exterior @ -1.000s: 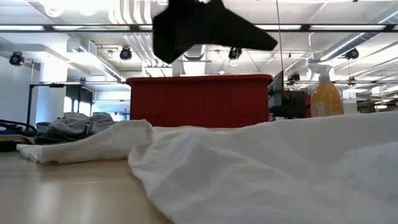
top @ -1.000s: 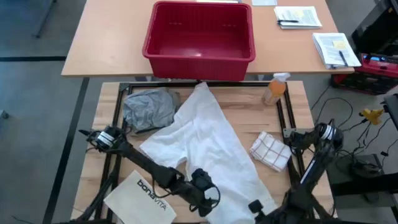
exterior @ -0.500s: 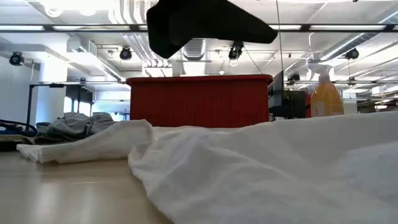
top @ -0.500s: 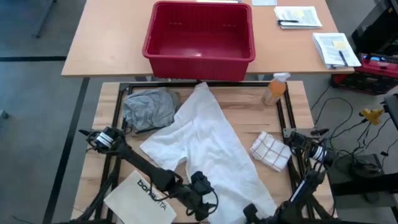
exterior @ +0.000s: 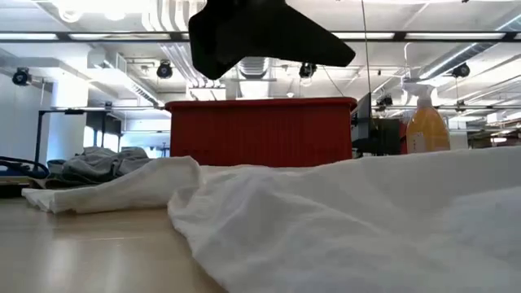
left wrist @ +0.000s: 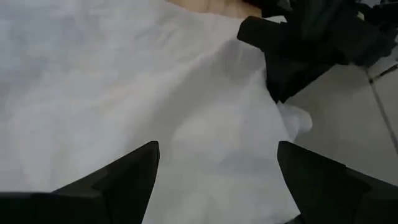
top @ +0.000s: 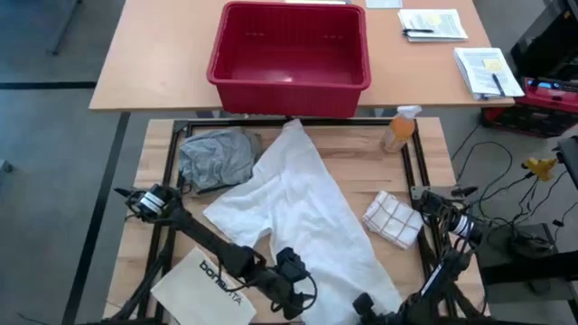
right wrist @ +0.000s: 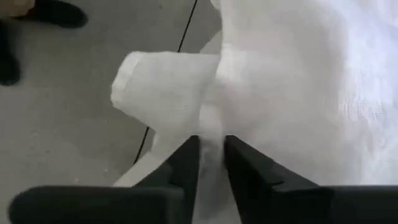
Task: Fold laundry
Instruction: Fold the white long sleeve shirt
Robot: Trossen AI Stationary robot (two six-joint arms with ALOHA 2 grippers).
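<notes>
The red basket (top: 289, 56) on the far table holds nothing that can be seen. On the near wooden table (top: 361, 162), the white shirt (top: 302, 212) lies spread from the far edge to the near right corner, with the grey T-shirt (top: 215, 158) crumpled at far left. The left gripper (left wrist: 214, 171) hovers over the shirt's near part, fingers spread wide. The right gripper (right wrist: 211, 155) pinches the shirt's near hem at the table's near edge. A white "bonavita" bag (top: 209, 280) lies near left; a checked cloth (top: 394, 218) and spray bottle (top: 398, 129) sit right.

grey floor (top: 54, 153), ceiling lights (exterior: 98, 10), ducts (exterior: 187, 69)
</notes>
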